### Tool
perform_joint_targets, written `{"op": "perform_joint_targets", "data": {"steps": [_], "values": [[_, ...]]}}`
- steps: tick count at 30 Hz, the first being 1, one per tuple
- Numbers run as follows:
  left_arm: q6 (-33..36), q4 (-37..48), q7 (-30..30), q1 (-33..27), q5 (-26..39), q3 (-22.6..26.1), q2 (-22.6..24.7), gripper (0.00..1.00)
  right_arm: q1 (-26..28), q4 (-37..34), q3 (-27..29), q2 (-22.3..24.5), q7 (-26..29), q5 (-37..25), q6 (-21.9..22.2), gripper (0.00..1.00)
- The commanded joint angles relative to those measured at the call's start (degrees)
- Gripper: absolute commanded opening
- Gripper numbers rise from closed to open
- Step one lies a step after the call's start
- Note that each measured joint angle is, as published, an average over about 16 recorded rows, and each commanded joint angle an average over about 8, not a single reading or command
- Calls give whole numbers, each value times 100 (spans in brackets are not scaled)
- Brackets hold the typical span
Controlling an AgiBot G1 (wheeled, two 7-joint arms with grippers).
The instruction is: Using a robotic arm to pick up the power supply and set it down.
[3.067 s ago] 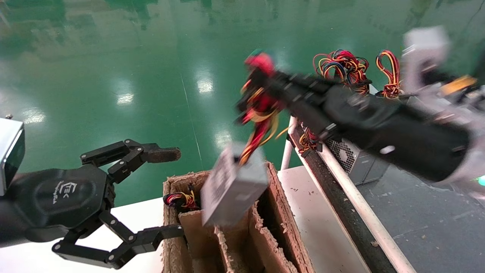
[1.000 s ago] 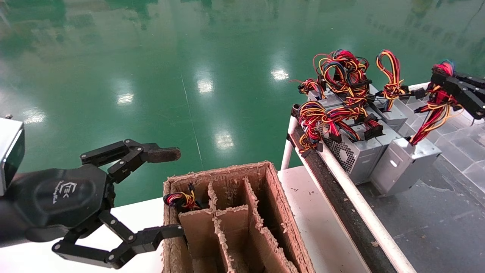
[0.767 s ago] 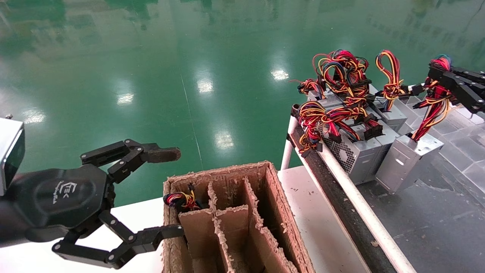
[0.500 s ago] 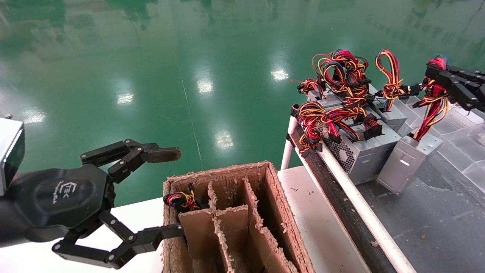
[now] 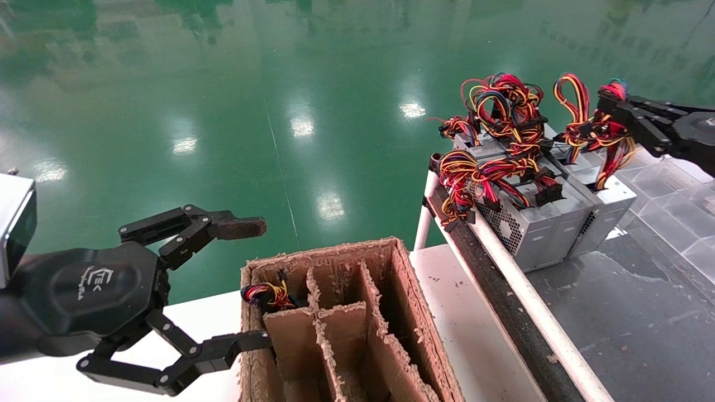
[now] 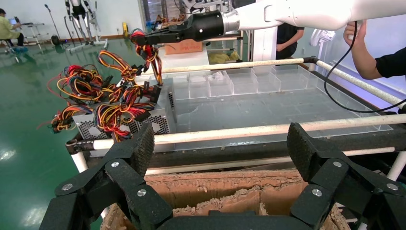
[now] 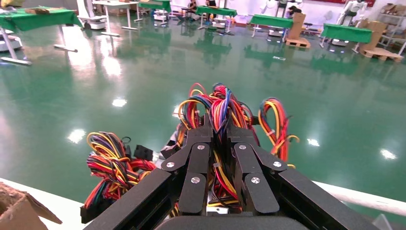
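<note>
The power supply (image 5: pixel 608 212), a grey metal unit, stands at the right end of a row of look-alike units (image 5: pixel 528 226) on the dark surface to the right. Its red, yellow and black wire bundle (image 5: pixel 606 134) rises to my right gripper (image 5: pixel 610 103), which is shut on the wires. In the right wrist view the fingers (image 7: pixel 198 158) pinch that bundle (image 7: pixel 221 103) tightly. The left wrist view shows the white robotic arm (image 6: pixel 306 12) reaching over the row. My left gripper (image 5: pixel 248 283) hangs open beside the cardboard box, holding nothing.
A worn cardboard box (image 5: pixel 403 279) with dividers sits on the white table; a wire bundle (image 5: pixel 267 293) lies in its far-left cell. A white rail (image 5: pixel 519 279) edges the dark surface. Clear plastic trays (image 5: pixel 670 178) lie beyond. A person's arm (image 6: pixel 371 64) is nearby.
My right gripper carried the power supply from above the box out to the right. In the last second it swung left until the unit stood against the row. The left arm stayed still.
</note>
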Motion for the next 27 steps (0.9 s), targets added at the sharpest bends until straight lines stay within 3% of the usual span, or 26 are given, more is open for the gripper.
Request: {"op": "perform_joint_targets", "data": {"steps": [1, 7, 8, 27], "values": [[0, 0, 0, 0, 0, 0, 0, 100, 82, -111, -25, -70, -53, -30, -39, 19], [0, 0, 0, 0, 0, 0, 0, 100, 252, -455, -121, -198, -107, -158, -116, 93], [0, 0, 0, 0, 0, 0, 0, 100, 275, -509, -132, -210, -117, -173, -130, 100], [0, 0, 0, 0, 0, 0, 0, 100, 449, -1147, -215, -117, -421, -307, -176, 100]]}}
